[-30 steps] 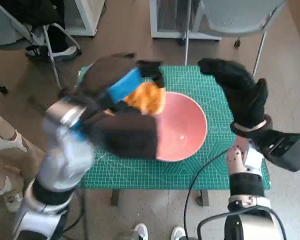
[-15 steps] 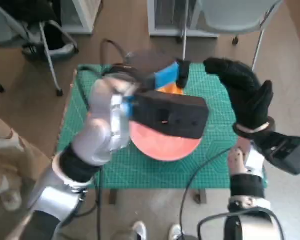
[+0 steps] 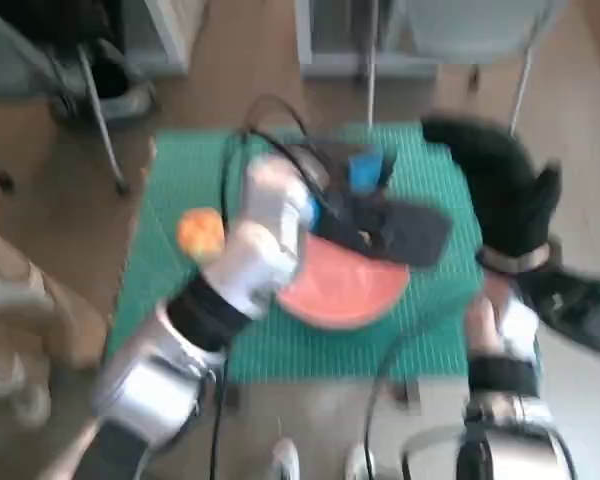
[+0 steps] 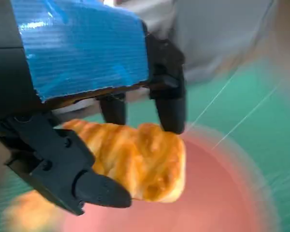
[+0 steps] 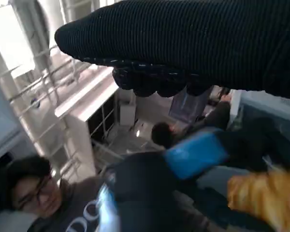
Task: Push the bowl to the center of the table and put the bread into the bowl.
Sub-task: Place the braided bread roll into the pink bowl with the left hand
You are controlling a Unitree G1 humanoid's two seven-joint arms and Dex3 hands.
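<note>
1. Bread, a golden-brown twisted pastry (image 4: 135, 162), sits pinched in the left hand (image 4: 101, 121), the black fingers (image 4: 166, 104) on its far side and the black thumb piece pressing from below. It hangs above the shallow pink bowl (image 3: 340, 290), which lies directly under that hand on the green cutting mat (image 3: 180, 290).

2. Judged risk: both the head and wrist views are smeared by motion, so the arm seems to be still moving, though slowly. A release during the move could drop the pastry past the bowl's rim and onto the mat.

3. Second risk: the grip covers only part of the pastry, whose free end sticks out past the fingers. It could tilt or slip out early.

4. Third risk: the forearm and its cable pass close over the bowl. A low sweep could nudge it off its place near the table's middle.

5. An orange round thing (image 3: 200, 232) lies on the mat, outboard of the left forearm; too blurred to identify.

6. The gloved right hand (image 3: 505, 195) is raised beside the bowl, apart from it, holding nothing, fingers extended.
</note>
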